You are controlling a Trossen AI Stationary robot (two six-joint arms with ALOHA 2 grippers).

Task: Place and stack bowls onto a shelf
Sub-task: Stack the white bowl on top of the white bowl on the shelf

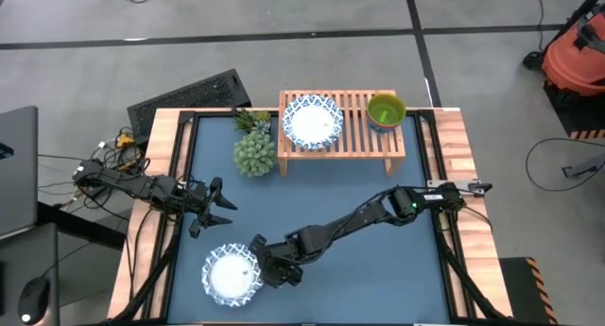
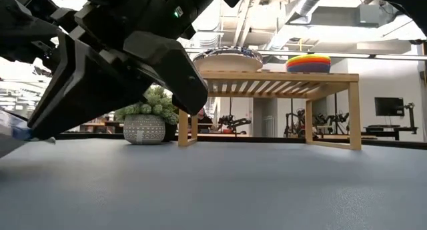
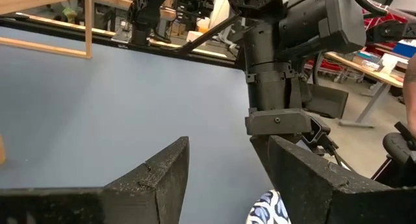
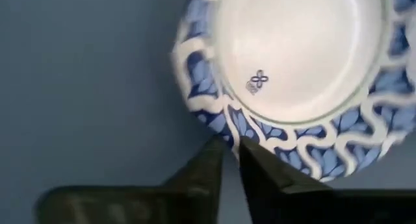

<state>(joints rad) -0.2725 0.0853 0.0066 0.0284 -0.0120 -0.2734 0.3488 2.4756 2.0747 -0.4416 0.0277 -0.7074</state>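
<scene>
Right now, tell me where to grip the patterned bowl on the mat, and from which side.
Grip the patterned bowl by its thin flared rim, from its right edge, where the right gripper already closes on it. It sits upright and is too wide to span, so one finger goes inside and one outside.

You see a glossy glazed patterned bowl (image 4: 299,74), smooth. The shelf (image 1: 342,128) is light matt wood. Under it, the table top (image 1: 378,269) is matt blue, finely grained. Near the bowl, the left gripper's fingers (image 3: 162,178) look rough black plastic.

Even bright light; right wrist view blurred.
</scene>
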